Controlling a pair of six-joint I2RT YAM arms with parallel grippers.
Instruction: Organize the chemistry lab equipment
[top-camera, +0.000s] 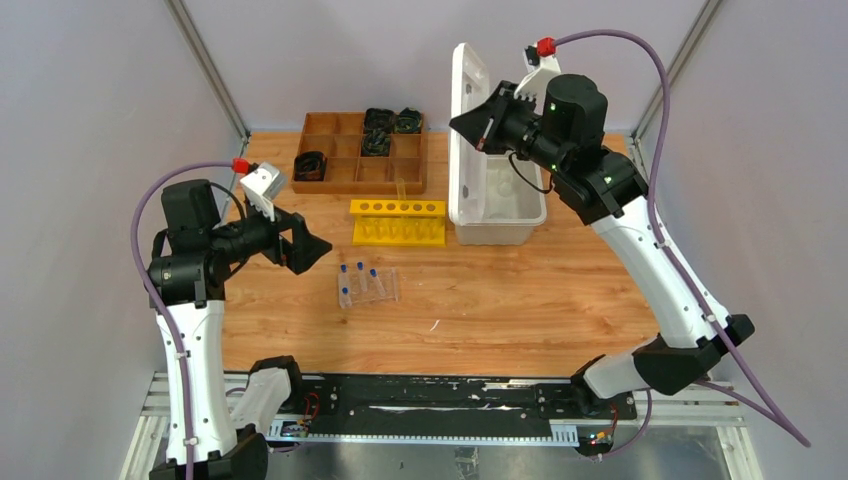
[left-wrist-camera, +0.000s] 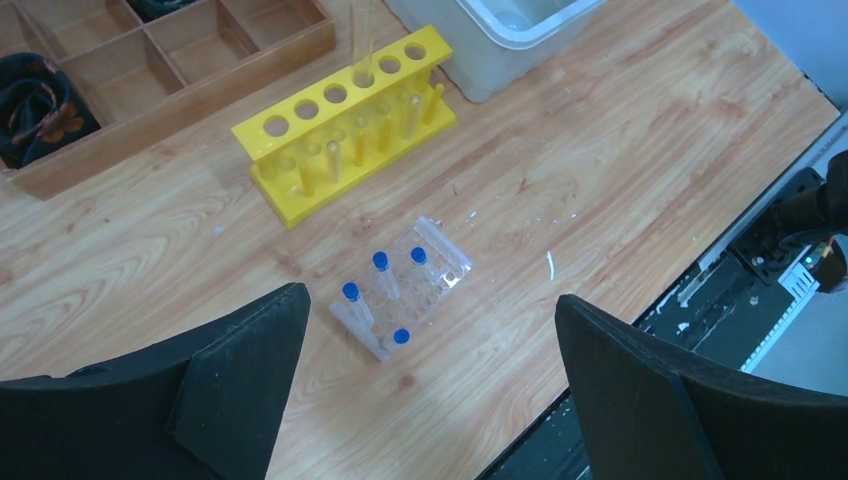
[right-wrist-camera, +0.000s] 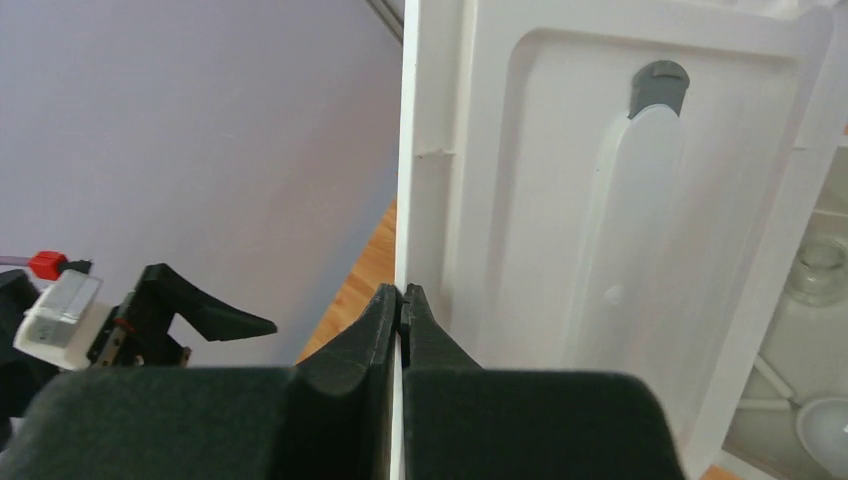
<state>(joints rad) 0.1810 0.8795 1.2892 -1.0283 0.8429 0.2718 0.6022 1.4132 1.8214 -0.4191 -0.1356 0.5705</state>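
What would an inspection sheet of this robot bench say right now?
Surface: wooden table, several small white flecks.
Job's things: four blue-capped tubes in a clear rack; one thin glass tube upright in the yellow rack; glass vessel and white dish inside the white bin, whose lid stands upright.
Clutter: brown tray with black coiled items at the back.
Claws: left claw open, aimed at the clear rack, holding nothing; right claw shut on the lid's edge.
Cables: purple cables loop in the air from both wrists.
Surroundings: plain grey walls, metal frame posts.
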